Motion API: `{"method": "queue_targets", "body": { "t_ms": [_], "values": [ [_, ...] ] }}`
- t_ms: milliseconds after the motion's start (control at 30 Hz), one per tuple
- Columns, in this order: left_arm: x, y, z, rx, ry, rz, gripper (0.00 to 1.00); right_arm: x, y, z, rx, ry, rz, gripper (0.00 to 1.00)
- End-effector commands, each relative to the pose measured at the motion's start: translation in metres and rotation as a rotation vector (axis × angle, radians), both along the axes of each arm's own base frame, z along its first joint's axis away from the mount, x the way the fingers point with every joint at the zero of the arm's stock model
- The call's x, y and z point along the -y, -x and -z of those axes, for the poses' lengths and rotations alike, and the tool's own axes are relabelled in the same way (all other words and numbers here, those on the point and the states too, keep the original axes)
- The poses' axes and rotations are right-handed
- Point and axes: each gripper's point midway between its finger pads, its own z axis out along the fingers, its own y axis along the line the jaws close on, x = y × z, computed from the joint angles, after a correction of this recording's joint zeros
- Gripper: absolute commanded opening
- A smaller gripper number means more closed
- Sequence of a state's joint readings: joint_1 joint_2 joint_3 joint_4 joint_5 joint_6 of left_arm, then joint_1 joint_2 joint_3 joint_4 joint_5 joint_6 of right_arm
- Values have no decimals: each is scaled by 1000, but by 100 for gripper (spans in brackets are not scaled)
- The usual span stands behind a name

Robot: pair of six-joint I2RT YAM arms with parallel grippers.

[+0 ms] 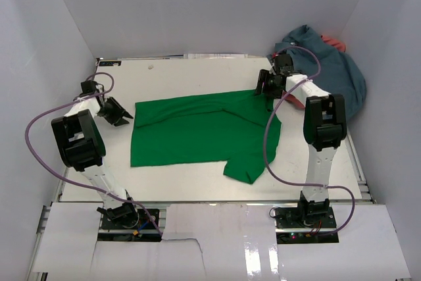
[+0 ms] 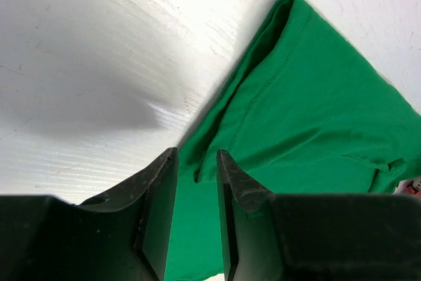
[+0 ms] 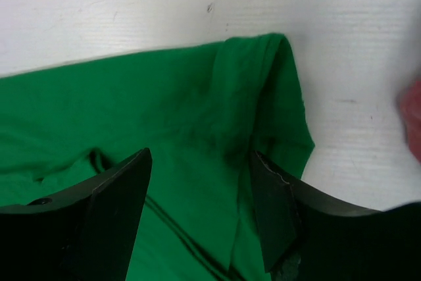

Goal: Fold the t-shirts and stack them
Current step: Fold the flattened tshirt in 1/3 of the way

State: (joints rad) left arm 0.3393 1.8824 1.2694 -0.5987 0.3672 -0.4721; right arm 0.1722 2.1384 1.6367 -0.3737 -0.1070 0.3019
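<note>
Across the table (image 1: 197, 74), the green t-shirt (image 1: 197, 129) lies spread.

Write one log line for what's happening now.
green t-shirt: lying flat, partly folded | left fingers: open, at its left edge | right fingers: open, over its far-right corner | blue-grey t-shirt: bunched, far right

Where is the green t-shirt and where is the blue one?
green t-shirt (image 1: 197, 133): top external view, middle of its body.
blue-grey t-shirt (image 1: 342, 77): top external view, middle of the crumpled heap.
</note>
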Motion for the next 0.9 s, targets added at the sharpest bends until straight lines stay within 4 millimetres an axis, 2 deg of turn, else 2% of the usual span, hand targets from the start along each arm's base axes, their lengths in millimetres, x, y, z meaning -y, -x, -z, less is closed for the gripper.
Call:
{"method": "queue_targets", "body": {
  "t_ms": [0, 33, 133, 233, 333, 367, 400, 433, 500, 533, 567, 600, 633, 667, 700, 733, 800, 833, 867],
  "values": [
    [-3, -15, -26, 79, 10, -5, 41, -5, 12, -40, 63, -15, -30, 68],
    [-2, -17, -28, 88, 12, -4, 41, -6, 15, -50, 82, -17, -36, 68],
    [-3, -25, -41, 123, 7, -1, 41, -4, 24, -59, 115, 20, -36, 69],
    [-6, -34, -59, 169, -19, 17, 41, 2, 26, -59, 116, 58, -32, 71],
    [14, -43, -80, 229, 3, 84, 41, 0, 29, -57, 95, 53, -51, 71],
    [35, -46, -87, 255, 2, 150, 41, -8, 34, -57, 84, 19, -82, 71],
    [48, -50, -91, 273, 1, 192, 41, -13, 36, -57, 81, -1, -98, 70],
    [80, -56, -102, 307, 2, 276, 41, -20, 39, -56, 78, -18, -118, 70],
    [113, -63, -107, 333, 4, 370, 41, -33, 45, -52, 57, -53, -161, 70],
    [145, -63, -110, 349, 29, 445, 41, -42, 47, -51, 53, -63, -186, 70],
    [168, -69, -120, 381, 43, 497, 41, -49, 46, -54, 56, -79, -218, 70],
    [182, -74, -111, 363, 70, 524, 41, -54, 48, -52, 44, -88, -238, 70],
    [206, -74, -110, 364, 95, 573, 41, -60, 49, -43, 21, -95, -258, 70],
    [221, -83, -124, 403, 114, 603, 41, -68, 51, -42, 13, -108, -290, 70],
    [231, -88, -113, 378, 136, 611, 41, -73, 50, -39, 2, -114, -310, 70],
    [252, -93, -127, 415, 167, 650, 41, -80, 52, -38, -8, -129, -337, 69],
    [269, -100, -129, 413, 205, 658, 41, -89, 51, -34, -24, -143, -363, 68],
    [282, -102, -116, 386, 232, 674, 41, -94, 53, -31, -33, -149, -375, 68],
    [291, -104, -116, 384, 263, 691, 41, -97, 54, -30, -40, -160, -388, 67]
  ]
}}
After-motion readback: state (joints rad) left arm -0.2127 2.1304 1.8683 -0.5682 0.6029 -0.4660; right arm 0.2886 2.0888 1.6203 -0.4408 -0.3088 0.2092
